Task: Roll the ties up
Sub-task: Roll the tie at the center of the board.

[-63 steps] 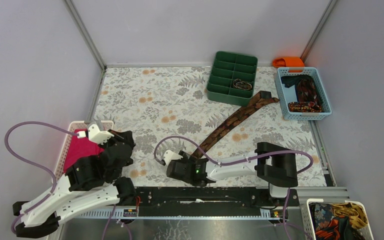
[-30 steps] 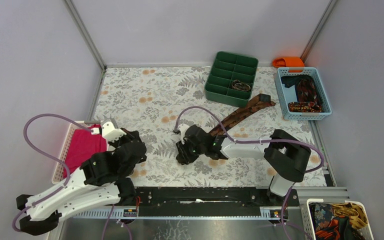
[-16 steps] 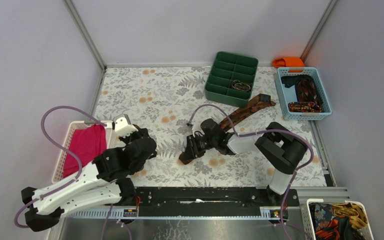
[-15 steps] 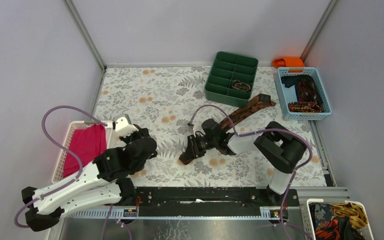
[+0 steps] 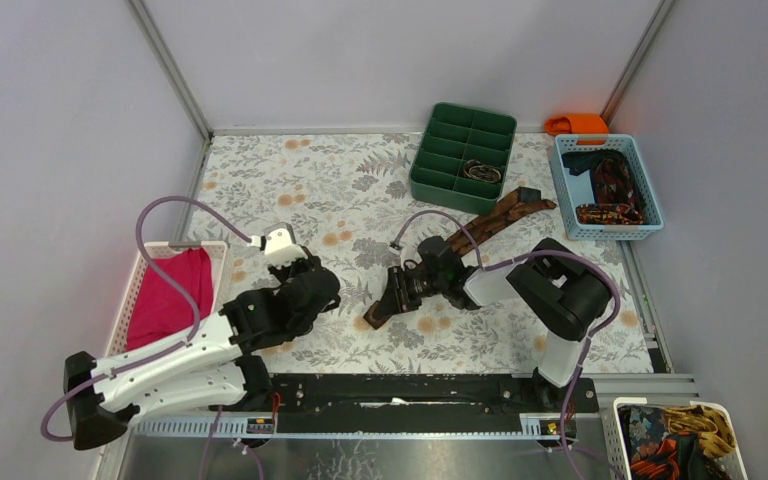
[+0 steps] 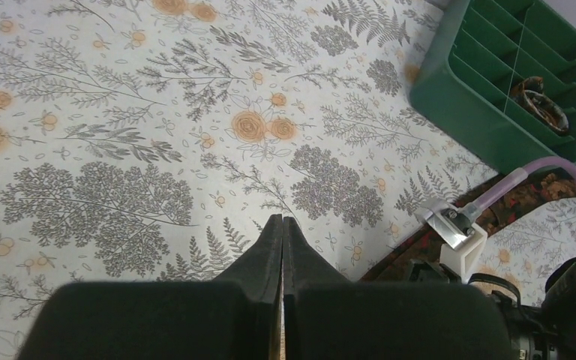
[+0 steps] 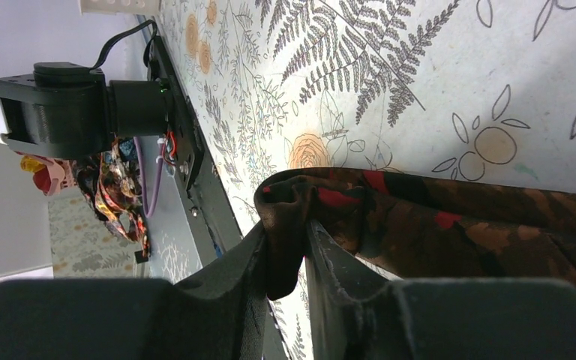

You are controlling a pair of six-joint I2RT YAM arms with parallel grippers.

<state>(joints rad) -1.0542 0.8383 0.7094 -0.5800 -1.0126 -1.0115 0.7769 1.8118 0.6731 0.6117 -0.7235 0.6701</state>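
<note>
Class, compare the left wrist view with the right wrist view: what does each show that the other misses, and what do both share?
Only the left wrist view: the left gripper, shut on nothing, and the green tray with a dark coil in one compartment. Only the right wrist view: how the right gripper pinches the folded end of the tie, and a heap of patterned fabric past the table's edge. Both: the tie and the floral cover.

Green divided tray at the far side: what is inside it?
The green plastic divided tray holds one coiled brown patterned tie in a right-hand compartment; the other compartments show only green floor. Anything beneath the coil is covered.
</note>
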